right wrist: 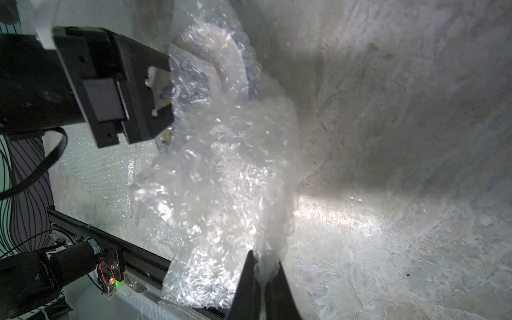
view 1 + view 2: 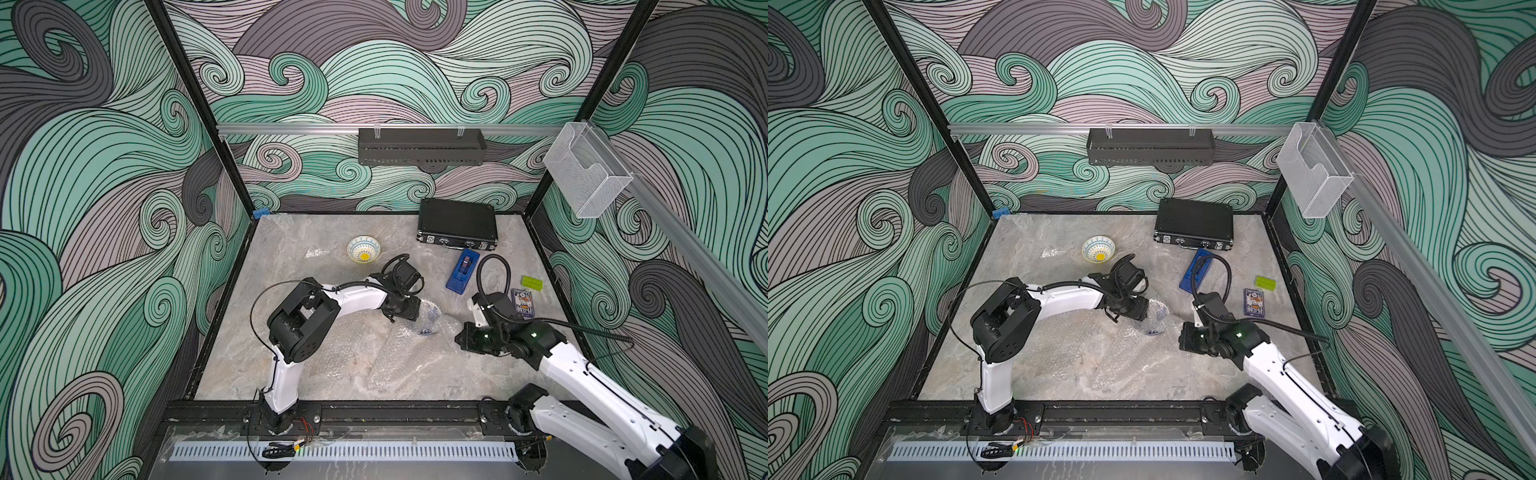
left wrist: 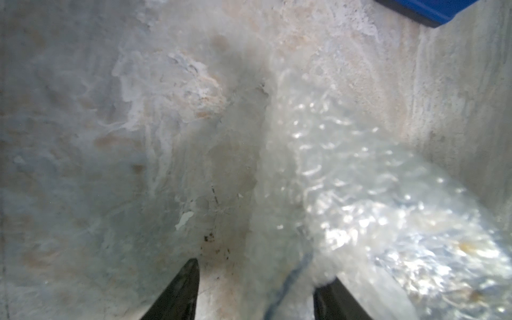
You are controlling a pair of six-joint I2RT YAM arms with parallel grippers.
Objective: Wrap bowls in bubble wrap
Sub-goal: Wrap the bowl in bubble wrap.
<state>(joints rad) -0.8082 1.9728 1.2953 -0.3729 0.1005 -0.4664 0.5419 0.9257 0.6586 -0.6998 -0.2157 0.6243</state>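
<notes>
A pale bowl (image 2: 364, 248) (image 2: 1099, 248) with a yellow centre stands uncovered at the back of the table. The blue-white bowl (image 2: 429, 319) (image 2: 1155, 321) lies mid-table, tipped up and swathed in bubble wrap (image 2: 374, 349) (image 2: 1092, 353) that spreads toward the front edge. My left gripper (image 2: 417, 312) (image 3: 259, 273) is open, its jaws astride the wrapped bowl's blue rim (image 3: 297, 270). To the bowl's right, my right gripper (image 2: 459, 334) (image 1: 264, 263) is shut on a bunched edge of the bubble wrap (image 1: 221, 166). In the right wrist view the bowl (image 1: 239, 55) shows through the plastic.
A black case (image 2: 457, 224) sits at the back right. A blue box (image 2: 462, 270), a green brick (image 2: 532, 282) and a card deck (image 2: 523, 303) lie on the right side. A small scrap of bubble wrap (image 2: 318, 252) lies left of the pale bowl.
</notes>
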